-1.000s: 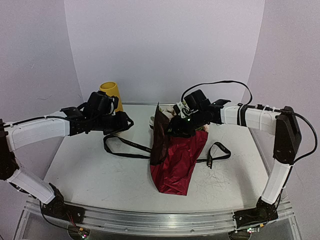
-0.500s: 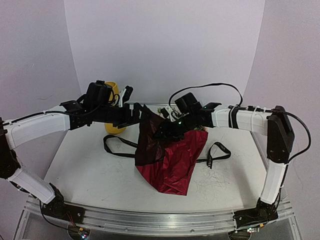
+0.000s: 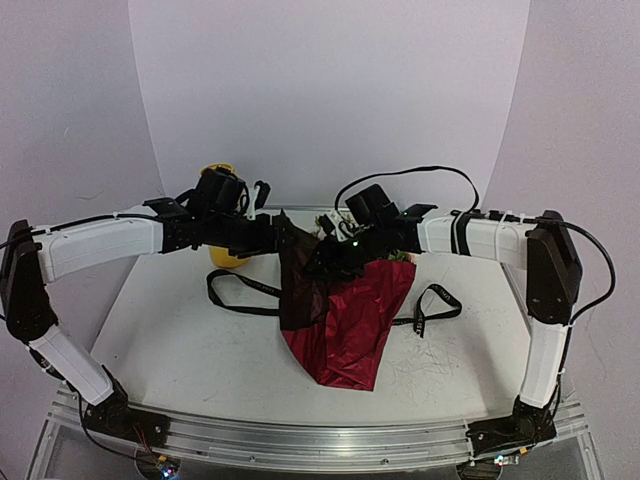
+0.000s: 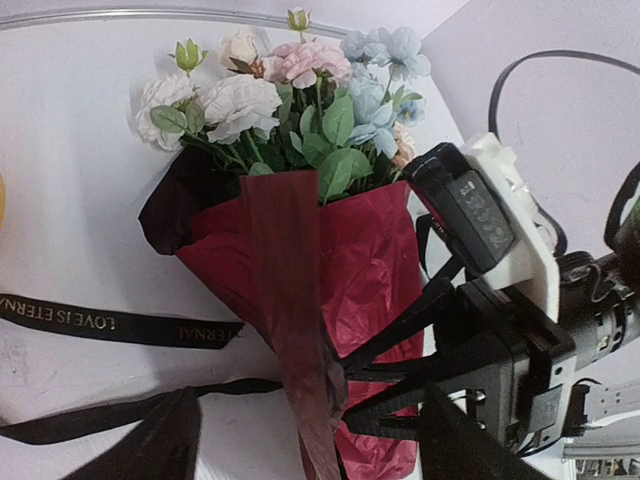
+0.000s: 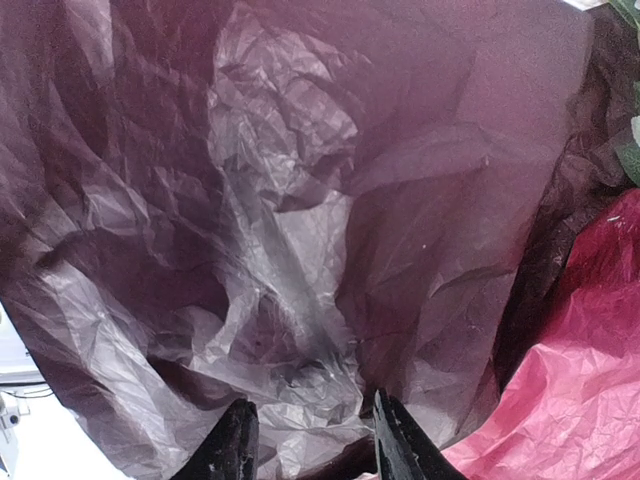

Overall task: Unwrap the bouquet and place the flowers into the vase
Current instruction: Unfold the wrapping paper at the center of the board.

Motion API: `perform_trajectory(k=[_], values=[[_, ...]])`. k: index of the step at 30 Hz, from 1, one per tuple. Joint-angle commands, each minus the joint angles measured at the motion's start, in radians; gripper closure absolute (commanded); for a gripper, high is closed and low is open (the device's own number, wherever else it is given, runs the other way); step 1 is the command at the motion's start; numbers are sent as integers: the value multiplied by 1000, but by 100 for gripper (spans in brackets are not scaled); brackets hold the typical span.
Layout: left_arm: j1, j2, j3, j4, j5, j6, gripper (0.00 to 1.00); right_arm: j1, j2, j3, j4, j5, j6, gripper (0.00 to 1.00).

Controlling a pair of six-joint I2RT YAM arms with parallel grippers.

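Red paper [image 4: 370, 260] looks thin and crinkly, easy to rip; pinch its loose flap. Left gripper [image 4: 305, 440] spread wide; right gripper [image 5: 312, 420], can't say.

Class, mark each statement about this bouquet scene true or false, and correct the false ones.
1. The flowers sit inside the dark red paper. True.
2. The black ribbon is tied round the bouquet. False: it lies loose on the table.
3. The ribbon carries printed words. True.
4. In the top view the vase stands to the right of the bouquet. False: it stands to the left, behind the left arm.
5. The left gripper has its fingers pressed together. False: they stand wide apart, with a flap of the paper between them.
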Motion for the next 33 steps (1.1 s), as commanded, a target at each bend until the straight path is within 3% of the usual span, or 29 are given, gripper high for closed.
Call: perform_trajectory(k=[1, 6, 8, 11, 23, 28, 33], values=[[1, 37, 76, -20, -43, 14, 39, 4, 10, 43, -2, -8, -1, 60], [1, 48, 72, -56, -129, 8, 86, 3, -23, 25, -20, 108, -22, 56], [2, 43, 62, -111, -228, -15, 99, 2, -29, 25, -51, 179, -42, 50], [6, 37, 39, -174, -295, -11, 100, -1, -6, 68, -120, 216, -64, 43], [6, 114, -57, -250, -402, 75, 100, 38, 140, 197, -332, 536, -41, 40], [6, 131, -86, -261, -485, 58, 100, 73, 174, 228, -366, 643, 2, 25], [6, 116, -144, -261, -522, 76, 100, 130, 243, 314, -432, 748, 49, 28]])
